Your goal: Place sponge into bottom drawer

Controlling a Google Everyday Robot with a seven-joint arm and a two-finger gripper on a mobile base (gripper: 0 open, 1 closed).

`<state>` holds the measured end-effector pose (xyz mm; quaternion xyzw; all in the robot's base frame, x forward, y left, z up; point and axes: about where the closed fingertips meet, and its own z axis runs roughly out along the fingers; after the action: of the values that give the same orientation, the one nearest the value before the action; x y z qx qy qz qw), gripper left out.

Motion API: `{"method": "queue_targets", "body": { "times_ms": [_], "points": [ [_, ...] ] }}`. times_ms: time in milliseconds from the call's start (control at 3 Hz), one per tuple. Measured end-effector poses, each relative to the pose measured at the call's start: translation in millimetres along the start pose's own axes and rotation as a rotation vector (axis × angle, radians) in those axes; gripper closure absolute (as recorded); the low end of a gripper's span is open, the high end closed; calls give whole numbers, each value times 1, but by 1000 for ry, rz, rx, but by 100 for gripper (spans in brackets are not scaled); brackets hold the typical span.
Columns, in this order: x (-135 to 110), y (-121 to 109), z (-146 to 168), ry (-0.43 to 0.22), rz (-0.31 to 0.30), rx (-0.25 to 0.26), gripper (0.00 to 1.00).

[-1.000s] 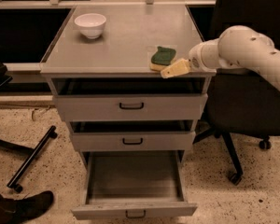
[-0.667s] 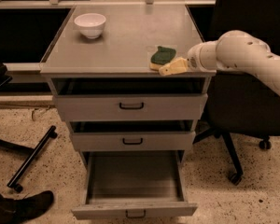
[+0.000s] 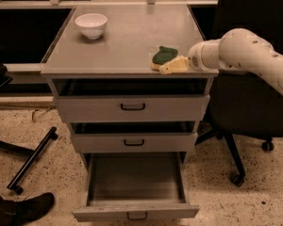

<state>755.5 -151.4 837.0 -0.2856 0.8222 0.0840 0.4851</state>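
One pale pincer [image 3: 167,68] beside sponge [image 3: 164,55] (green-topped, rectangular).

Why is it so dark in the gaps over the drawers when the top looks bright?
Camera view: the light seems to fall from above, so the cabinet top shows pale and shades the gaps beneath it; the open bottom drawer is dim inside; the claw, at the top's right front edge beside the sponge, is brightly lit; everything looks warm and yellowish.

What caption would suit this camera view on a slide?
Robot hand beside the sponge on the cabinet top; bottom drawer open below.
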Motion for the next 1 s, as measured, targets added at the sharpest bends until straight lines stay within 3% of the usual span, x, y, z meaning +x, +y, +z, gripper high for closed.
{"method": "queue_targets", "body": {
  "times_ms": [1000],
  "points": [
    [4,25,24,12,22,-120,0]
  ]
}}
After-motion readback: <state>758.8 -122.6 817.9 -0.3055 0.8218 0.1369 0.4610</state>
